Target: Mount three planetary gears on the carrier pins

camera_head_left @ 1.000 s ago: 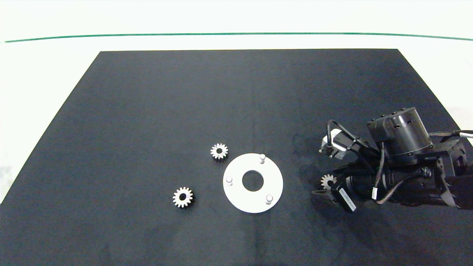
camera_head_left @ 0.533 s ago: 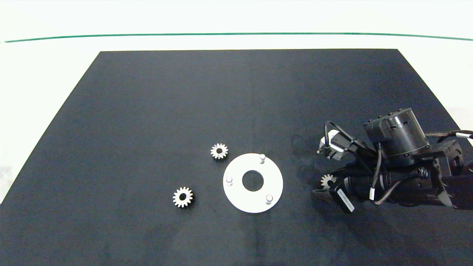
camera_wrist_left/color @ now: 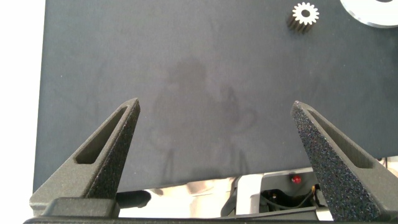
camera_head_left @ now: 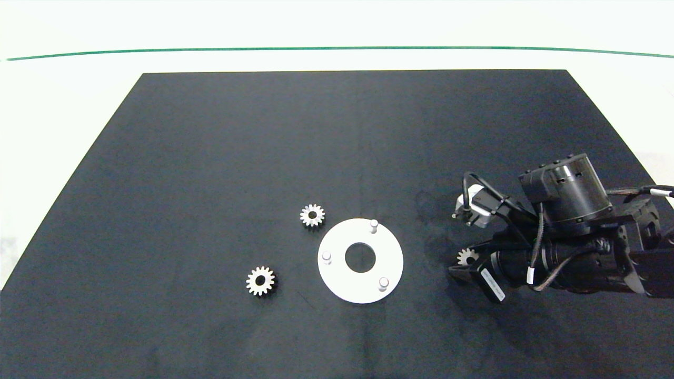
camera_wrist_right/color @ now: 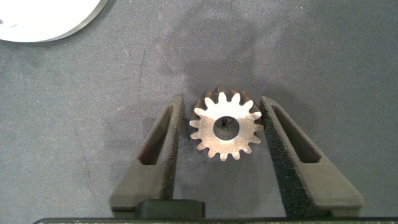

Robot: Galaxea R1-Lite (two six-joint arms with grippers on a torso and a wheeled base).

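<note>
Three carrier pins stand bare on the white ring disc in the middle of the black mat. Two planetary gears lie flat to its left, one close by the rim and one nearer the front. The third gear sits right of the disc between the fingers of my right gripper, which stand close around it. My left gripper hangs open over bare mat, outside the head view.
The black mat covers most of the white table, with its front-left edge under the left gripper. The left wrist view catches one gear and part of the disc far off. The disc's rim shows in the right wrist view.
The right gripper closed partway, and the gear between its fingers stayed in place. The other gears and the disc stayed put.
</note>
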